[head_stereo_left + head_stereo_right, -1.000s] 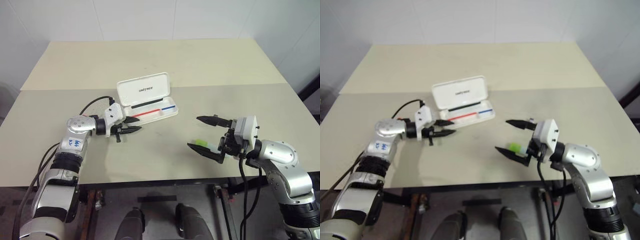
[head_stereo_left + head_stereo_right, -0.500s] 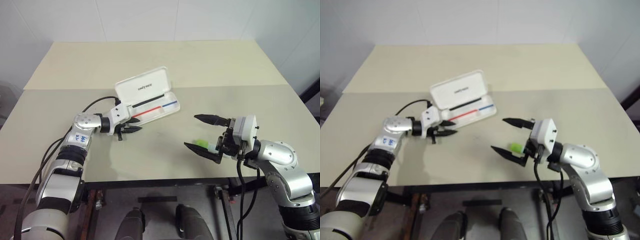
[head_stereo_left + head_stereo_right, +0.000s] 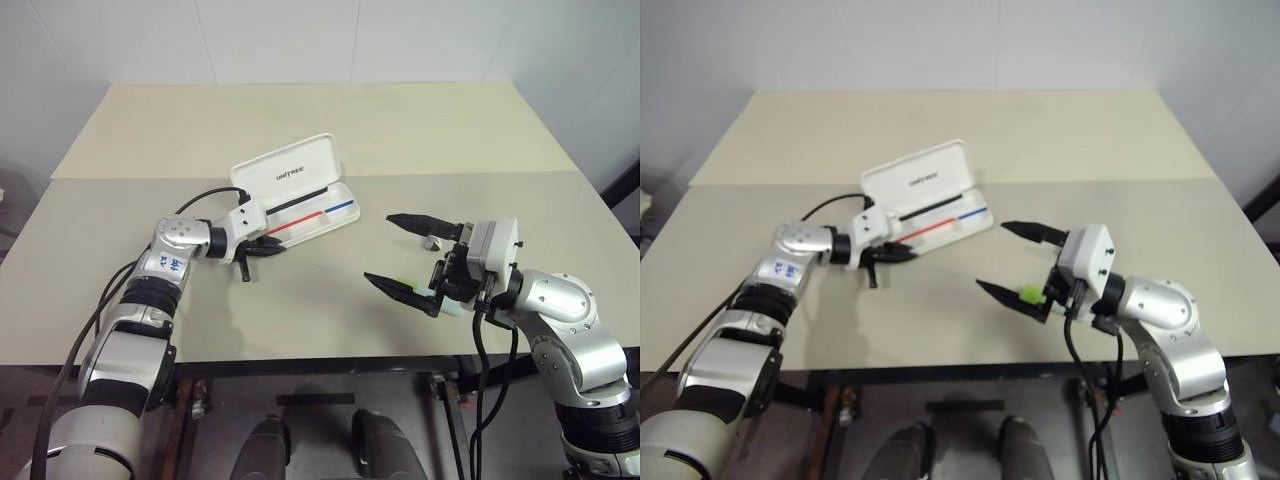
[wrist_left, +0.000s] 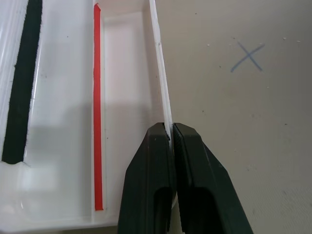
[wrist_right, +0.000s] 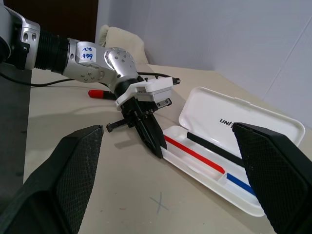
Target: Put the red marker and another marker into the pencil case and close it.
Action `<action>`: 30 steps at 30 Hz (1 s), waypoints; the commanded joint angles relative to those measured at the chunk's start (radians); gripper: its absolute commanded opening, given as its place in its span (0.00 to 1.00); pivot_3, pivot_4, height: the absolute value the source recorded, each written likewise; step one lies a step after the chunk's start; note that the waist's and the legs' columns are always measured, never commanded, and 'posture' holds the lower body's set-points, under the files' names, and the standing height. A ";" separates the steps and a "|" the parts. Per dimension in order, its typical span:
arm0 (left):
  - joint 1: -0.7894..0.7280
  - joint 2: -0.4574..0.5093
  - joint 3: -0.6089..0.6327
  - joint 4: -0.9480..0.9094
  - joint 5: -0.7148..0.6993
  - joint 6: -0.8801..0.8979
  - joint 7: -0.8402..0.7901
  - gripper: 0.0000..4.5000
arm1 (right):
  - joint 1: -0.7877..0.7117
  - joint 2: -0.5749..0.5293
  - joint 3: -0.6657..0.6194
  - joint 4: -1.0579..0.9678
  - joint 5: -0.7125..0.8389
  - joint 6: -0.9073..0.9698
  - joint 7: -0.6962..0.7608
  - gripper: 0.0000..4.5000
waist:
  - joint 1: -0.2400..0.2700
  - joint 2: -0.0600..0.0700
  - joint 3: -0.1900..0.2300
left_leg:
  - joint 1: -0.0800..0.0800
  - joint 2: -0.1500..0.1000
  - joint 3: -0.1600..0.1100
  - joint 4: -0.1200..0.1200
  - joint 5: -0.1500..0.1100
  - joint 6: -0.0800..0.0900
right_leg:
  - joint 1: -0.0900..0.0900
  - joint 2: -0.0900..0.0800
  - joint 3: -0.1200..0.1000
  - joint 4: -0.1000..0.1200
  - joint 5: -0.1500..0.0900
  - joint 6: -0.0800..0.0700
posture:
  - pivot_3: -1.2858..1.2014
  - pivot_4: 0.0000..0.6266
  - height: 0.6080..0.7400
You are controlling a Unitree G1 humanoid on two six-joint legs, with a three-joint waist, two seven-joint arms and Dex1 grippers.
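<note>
The white pencil case (image 3: 290, 173) lies open mid-table, its lid tilted back and a red-and-blue line inside the tray. My left gripper (image 3: 278, 244) is shut on the tray's near wall (image 4: 161, 92), which runs between its fingertips (image 4: 157, 141). My right gripper (image 3: 380, 248) hangs open above the table, right of the case. The green marker (image 3: 1028, 294) lies on the table under it, mostly hidden by the lower finger. The red marker (image 5: 100, 93) lies on the table beyond my left forearm, with one red end showing.
A faint blue cross (image 4: 248, 56) is drawn on the tabletop just in front of the case. A seam (image 3: 480, 172) runs across the table behind the case. The table's front edge (image 3: 300, 357) lies close below both arms.
My left gripper has reached the case and its fingers have closed on the tray's near wall. The right gripper has risen slightly, still open.
</note>
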 commanded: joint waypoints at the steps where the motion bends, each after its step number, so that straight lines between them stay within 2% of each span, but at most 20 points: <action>1: 0.030 -0.011 -0.031 -0.020 0.010 0.020 -0.073 0.01 | -0.020 -0.003 -0.014 -0.045 0.020 0.000 -0.007 1.00 | 0.000 0.000 0.000 | 0.000 0.000 0.000 0.000 0.000 0.000 | 0.000 0.000 0.000 0.000 0.000 0.000 | 0.52 0.24 1.00; 6: 0.079 0.003 -0.034 -0.160 -0.022 0.039 -0.155 0.01 | -0.021 0.000 -0.010 -0.037 0.017 0.001 -0.004 1.00 | 0.001 0.000 0.000 | -0.002 0.000 0.000 -0.001 -0.001 0.001 | 0.000 0.000 0.000 -0.002 -0.001 0.001 | 0.52 0.24 1.00; 14: 0.134 0.073 -0.063 -0.395 -0.038 0.191 -0.266 0.01 | -0.027 0.016 0.013 -0.025 0.019 0.008 0.002 1.00 | 0.001 0.000 0.000 | -0.004 0.000 0.000 -0.002 -0.004 0.002 | -0.001 0.000 0.000 -0.004 -0.002 0.002 | 0.52 0.24 1.00; 25: 0.269 0.095 -0.088 -0.769 -0.073 0.490 -0.256 0.01 | -0.024 0.047 0.037 -0.016 0.007 -0.006 -0.010 1.00 | 0.000 0.000 0.000 | -0.004 0.001 0.000 -0.001 -0.004 0.002 | -0.001 0.000 0.000 -0.007 -0.003 0.002 | 0.52 0.24 1.00; 30: 0.294 0.100 -0.100 -0.815 -0.059 0.540 -0.225 0.01 | -0.025 0.058 0.042 -0.016 0.000 -0.007 -0.013 1.00 | 0.001 0.000 0.000 | -0.004 0.001 0.000 -0.001 -0.004 0.002 | -0.001 0.000 0.000 -0.006 -0.003 0.002 | 0.52 0.24 1.00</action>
